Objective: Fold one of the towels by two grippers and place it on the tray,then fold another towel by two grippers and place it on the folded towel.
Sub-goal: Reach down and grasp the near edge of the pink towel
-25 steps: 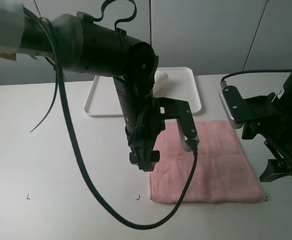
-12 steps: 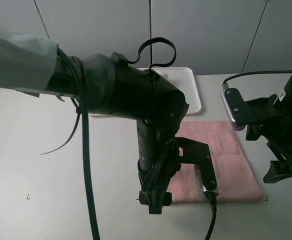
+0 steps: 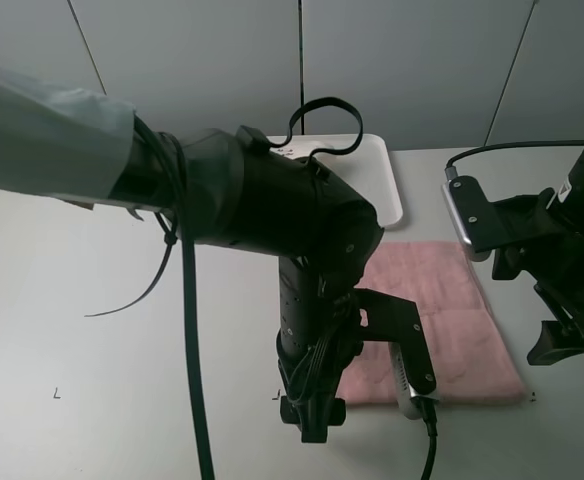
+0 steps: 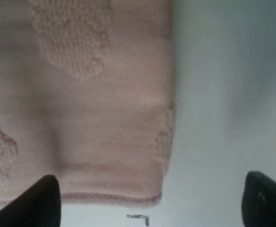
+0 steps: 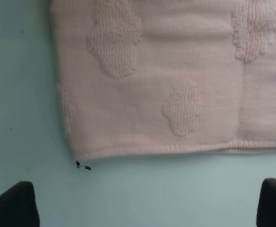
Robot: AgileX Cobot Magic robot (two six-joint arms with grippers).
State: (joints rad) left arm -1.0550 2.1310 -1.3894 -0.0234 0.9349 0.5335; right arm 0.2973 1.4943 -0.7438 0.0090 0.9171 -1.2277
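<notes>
Left gripper (image 3: pixel 312 420) hangs with its two black fingers (image 4: pixel 41 201) spread wide and empty, over the near left corner of the pink terry-cloth towel (image 4: pixel 81 118), whose surface carries raised cloud-shaped patches. Right gripper (image 3: pixel 564 340) is likewise wide apart and holds nothing, over the towel's near right corner, where a small black mark (image 5: pixel 81 165) sits on the pale table (image 3: pixel 122 330) just beside the hem. Between the two arms the towel lies flat on the table, and the white rectangular plastic tray (image 3: pixel 390 175) sits just beyond its far edge
</notes>
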